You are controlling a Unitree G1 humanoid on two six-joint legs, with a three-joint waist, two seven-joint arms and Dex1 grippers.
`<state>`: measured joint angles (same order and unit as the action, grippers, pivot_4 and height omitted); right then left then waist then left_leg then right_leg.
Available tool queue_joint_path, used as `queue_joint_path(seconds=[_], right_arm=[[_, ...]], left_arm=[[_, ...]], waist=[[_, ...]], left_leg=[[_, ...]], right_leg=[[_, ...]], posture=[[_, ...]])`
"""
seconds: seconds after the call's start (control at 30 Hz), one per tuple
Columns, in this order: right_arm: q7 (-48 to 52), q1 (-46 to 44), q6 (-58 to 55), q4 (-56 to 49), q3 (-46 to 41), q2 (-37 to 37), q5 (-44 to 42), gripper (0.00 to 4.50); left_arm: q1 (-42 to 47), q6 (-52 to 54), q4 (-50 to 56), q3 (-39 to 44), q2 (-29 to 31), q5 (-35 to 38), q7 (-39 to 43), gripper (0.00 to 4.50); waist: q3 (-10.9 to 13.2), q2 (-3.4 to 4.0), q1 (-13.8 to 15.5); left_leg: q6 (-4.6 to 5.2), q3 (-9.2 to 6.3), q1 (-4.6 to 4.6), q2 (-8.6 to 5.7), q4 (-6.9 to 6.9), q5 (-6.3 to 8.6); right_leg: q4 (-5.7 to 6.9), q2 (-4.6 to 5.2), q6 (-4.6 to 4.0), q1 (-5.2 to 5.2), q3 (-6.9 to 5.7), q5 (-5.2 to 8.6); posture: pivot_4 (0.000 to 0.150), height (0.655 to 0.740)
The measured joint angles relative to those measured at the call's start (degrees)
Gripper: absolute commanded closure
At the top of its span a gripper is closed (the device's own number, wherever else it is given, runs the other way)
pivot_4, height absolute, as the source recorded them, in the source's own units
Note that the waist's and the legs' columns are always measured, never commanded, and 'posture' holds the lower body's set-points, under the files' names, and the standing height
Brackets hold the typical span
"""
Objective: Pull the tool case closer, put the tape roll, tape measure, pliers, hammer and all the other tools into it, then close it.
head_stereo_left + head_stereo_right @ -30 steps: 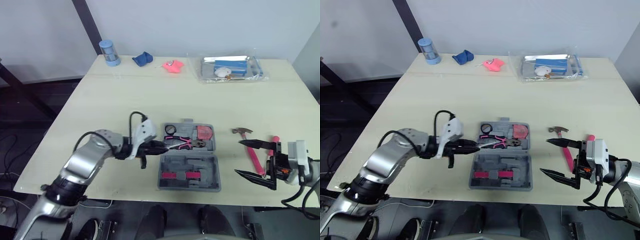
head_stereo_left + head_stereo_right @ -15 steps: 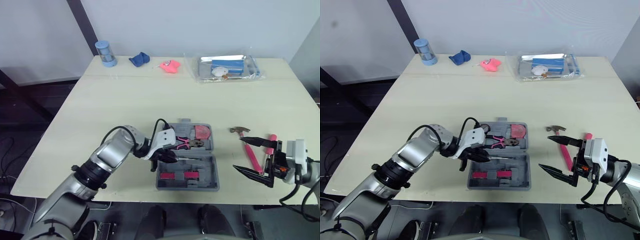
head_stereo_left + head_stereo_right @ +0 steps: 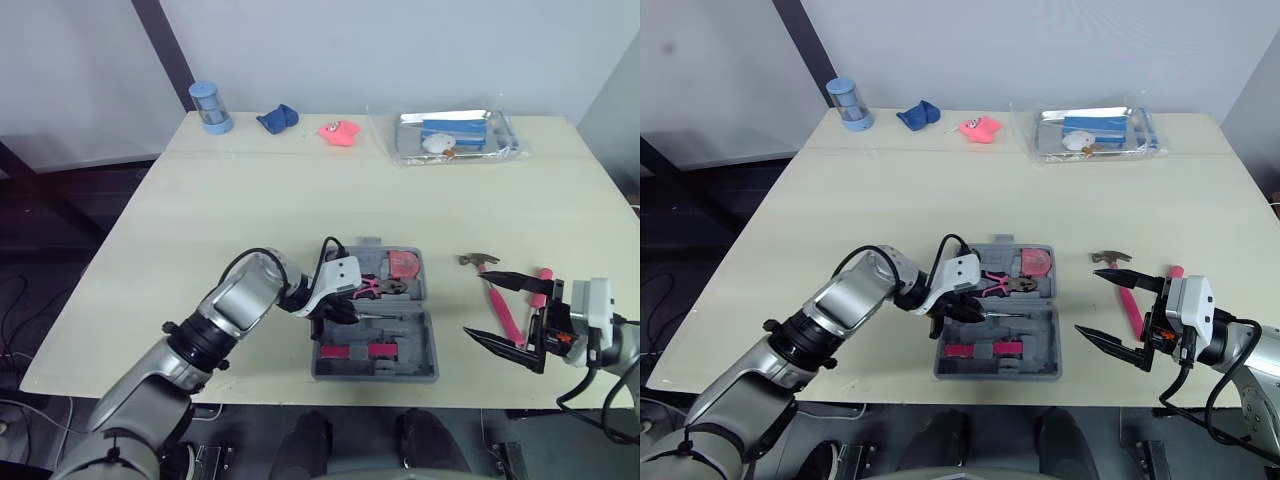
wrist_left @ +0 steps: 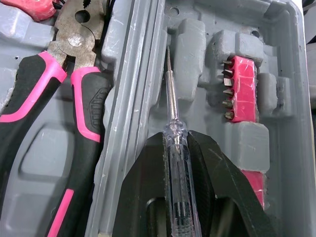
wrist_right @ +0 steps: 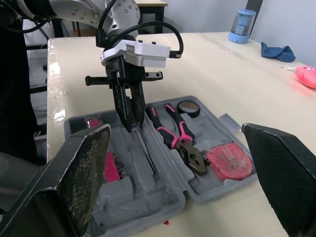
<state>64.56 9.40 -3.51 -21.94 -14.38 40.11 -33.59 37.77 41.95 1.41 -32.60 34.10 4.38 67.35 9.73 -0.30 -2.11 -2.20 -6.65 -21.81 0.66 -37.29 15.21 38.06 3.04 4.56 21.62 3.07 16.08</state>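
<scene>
The grey tool case (image 3: 376, 376) lies open at the table's front centre. Its far half holds the black tape roll (image 5: 188, 107), the pink-handled pliers (image 4: 44, 94) and the pink tape measure (image 5: 229, 162). Pink bit holders (image 4: 240, 86) sit in the near half. My left gripper (image 3: 340, 312) hangs low over the near half, shut on a clear-handled screwdriver (image 4: 170, 98) whose tip points along a moulded slot. The hammer (image 3: 500, 295) with its pink handle lies on the table right of the case. My right gripper (image 3: 475, 308) stands open just beside it.
Another pink-handled tool (image 3: 543, 280) lies right of the hammer. Along the far edge stand a blue cup (image 3: 209, 106), a blue cloth (image 3: 277, 118), a pink toy (image 3: 337, 132) and a clear tray (image 3: 455, 135). The case sits close to the table's front edge.
My left gripper has carried the screwdriver rightward from the case's left edge to above its near half. The right gripper has stayed put. The camera has shifted slightly.
</scene>
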Motion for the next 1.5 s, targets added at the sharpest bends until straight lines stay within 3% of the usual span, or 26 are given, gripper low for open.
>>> queue_joint_path(seconds=[0.7, 0.73, 0.77, 0.87, 1.5], right_arm=[[0.1, 1.6, 2.1, 0.2, 0.0, -1.1, 1.1, 0.00], [0.1, 1.6, 2.3, 0.3, 0.0, -1.1, 1.1, 0.00], [0.1, 1.6, 2.4, 0.3, 0.0, -1.1, 1.2, 0.00], [0.2, 1.6, 2.5, 0.6, 0.0, -1.1, 1.4, 0.00], [0.2, 1.5, 2.9, 1.6, 0.3, -1.1, 1.6, 0.00]], left_arm=[[2.0, -1.2, -3.5, -1.3, -3.3, -2.5, 1.4, 4.35], [2.0, -1.1, -3.5, -1.3, -3.3, -2.5, 1.5, 3.35], [2.0, -1.0, -3.6, -1.4, -3.3, -2.6, 1.6, 3.15], [1.8, -0.8, -3.4, -1.8, -3.5, -2.4, 2.3, 1.78], [1.8, 1.8, 4.7, 2.3, -1.9, 0.6, 0.9, 1.78]], waist=[[0.0, 0.00, 0.2], [0.0, 0.00, 0.2], [0.0, 0.00, 0.2], [0.0, 0.00, 0.2], [0.0, 0.00, 0.0]], left_leg=[[0.00, 0.00, 0.00, -0.02, -0.04, 0.00], [0.00, 0.00, 0.00, -0.02, -0.04, 0.00], [0.00, 0.00, 0.00, -0.02, -0.04, 0.00], [0.00, 0.00, 0.00, -0.02, -0.04, 0.00], [0.00, -0.01, 0.01, -0.01, -0.07, 0.00]], right_leg=[[0.00, 0.02, 0.00, -0.02, 0.00, 0.00], [0.00, 0.01, 0.00, -0.02, 0.00, 0.00], [0.00, 0.01, 0.00, -0.02, 0.00, 0.00], [0.01, 0.01, 0.00, -0.02, 0.00, 0.00], [0.07, 0.01, 0.00, -0.01, 0.00, 0.00]], posture=[[0.150, 0.7400], [0.150, 0.7400], [0.150, 0.7400], [0.150, 0.7400], [0.150, 0.7400]])
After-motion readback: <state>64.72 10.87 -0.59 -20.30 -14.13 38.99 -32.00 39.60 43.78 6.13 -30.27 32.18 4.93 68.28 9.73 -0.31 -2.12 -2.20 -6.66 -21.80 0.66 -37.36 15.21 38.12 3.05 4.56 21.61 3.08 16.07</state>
